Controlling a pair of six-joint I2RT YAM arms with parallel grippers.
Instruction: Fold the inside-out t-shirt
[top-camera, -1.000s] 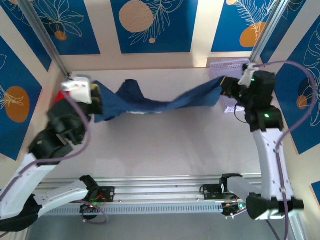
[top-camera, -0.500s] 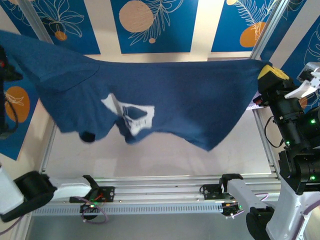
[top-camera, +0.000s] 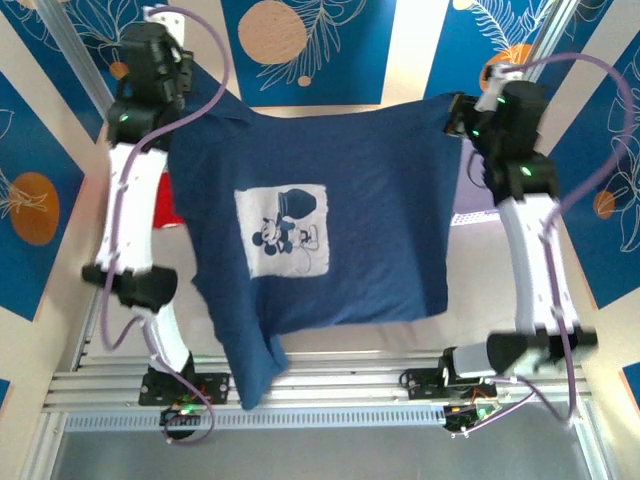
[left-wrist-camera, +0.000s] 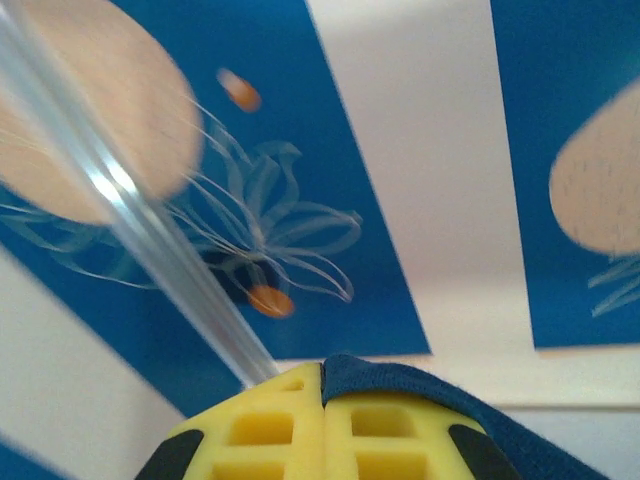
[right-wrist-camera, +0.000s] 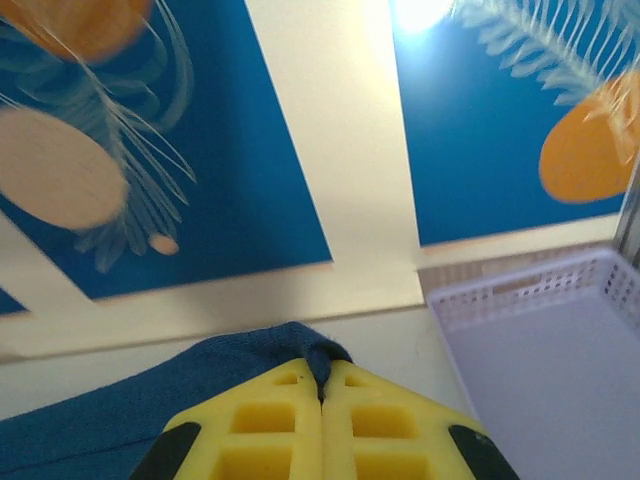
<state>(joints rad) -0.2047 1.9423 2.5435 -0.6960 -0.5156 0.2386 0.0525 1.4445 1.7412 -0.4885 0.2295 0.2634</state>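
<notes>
Left pincer (top-camera: 184, 55) has its yellow fingers (left-wrist-camera: 260, 430) pressed together, clamped on a hem of the t-shirt (top-camera: 380, 220), upper left of the top view; in the left wrist view navy cloth sticks out on the right of the closed tips. Right pincer (top-camera: 456, 112) is the same, fingers (right-wrist-camera: 380, 425) together with a navy fold pinched at the seam, upper right. Both finger sets are moulded yellow with a waffle-grid face. The shirt hangs spread between the two, over the middle of the counter (top-camera: 400, 335), with its lower left corner drooping over the rail (top-camera: 330, 385) at the bottom. Print (top-camera: 283, 230): pale rectangle with a cartoon mouse beside a jar; any lettering is too small to read. Versus half a second ago: the shirt was flung wide and blurred with the print crumpled, and the left arm was partly off frame; now it is flat and the print is square. A second ago it was a low bunched rope. Cloth is matte knit, softly creased. Lavender perforated plastic basket (right-wrist-camera: 560, 330) sits to the right.
</notes>
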